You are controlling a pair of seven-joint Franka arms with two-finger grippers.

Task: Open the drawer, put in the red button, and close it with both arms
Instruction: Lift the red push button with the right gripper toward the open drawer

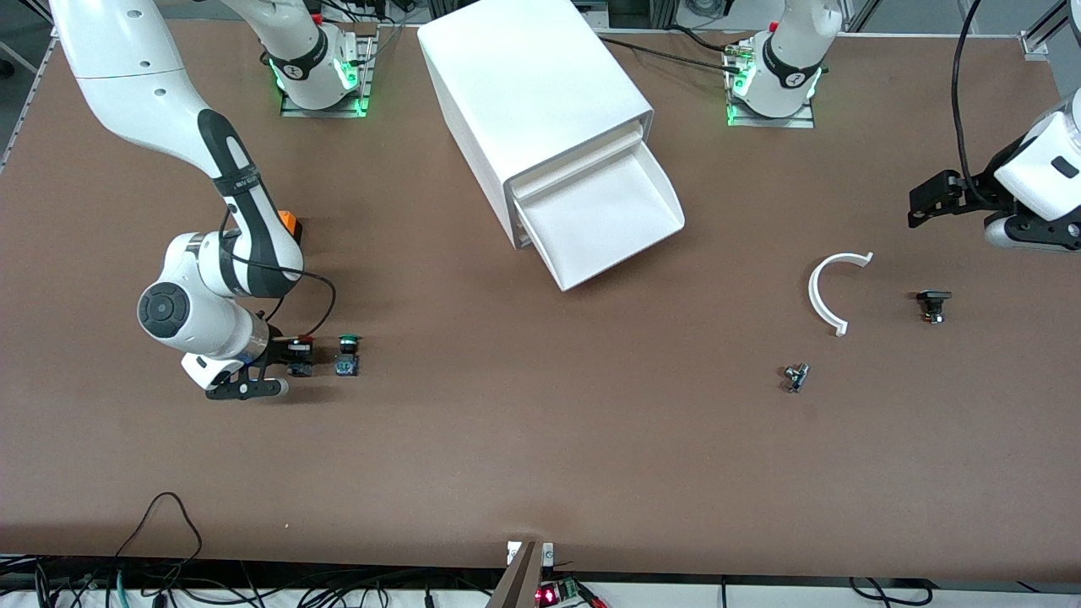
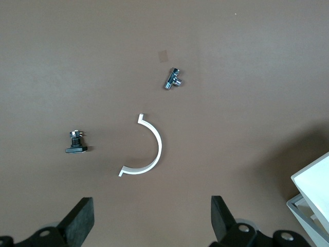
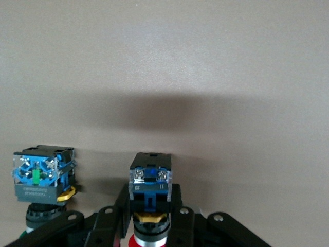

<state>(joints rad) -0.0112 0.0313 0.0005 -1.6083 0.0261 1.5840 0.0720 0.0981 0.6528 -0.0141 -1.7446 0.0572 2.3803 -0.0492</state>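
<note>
The white cabinet (image 1: 524,93) stands in the middle of the table. Its drawer (image 1: 604,221) is pulled out and looks empty. My right gripper (image 1: 291,359) is low at the table toward the right arm's end and is shut on the red button (image 1: 300,361). In the right wrist view its fingers (image 3: 123,206) clamp the blue-black body of the red button (image 3: 150,180), with the yellow ring and red cap below. My left gripper (image 1: 925,201) hangs open and empty over the left arm's end of the table; it also shows in the left wrist view (image 2: 152,218).
A like switch with a green cap (image 1: 347,355) stands right beside the red button (image 3: 43,175). A white half ring (image 1: 832,291), a small black part (image 1: 933,304) and a chrome fitting (image 1: 795,377) lie near the left gripper. An orange object (image 1: 290,224) sits by the right arm.
</note>
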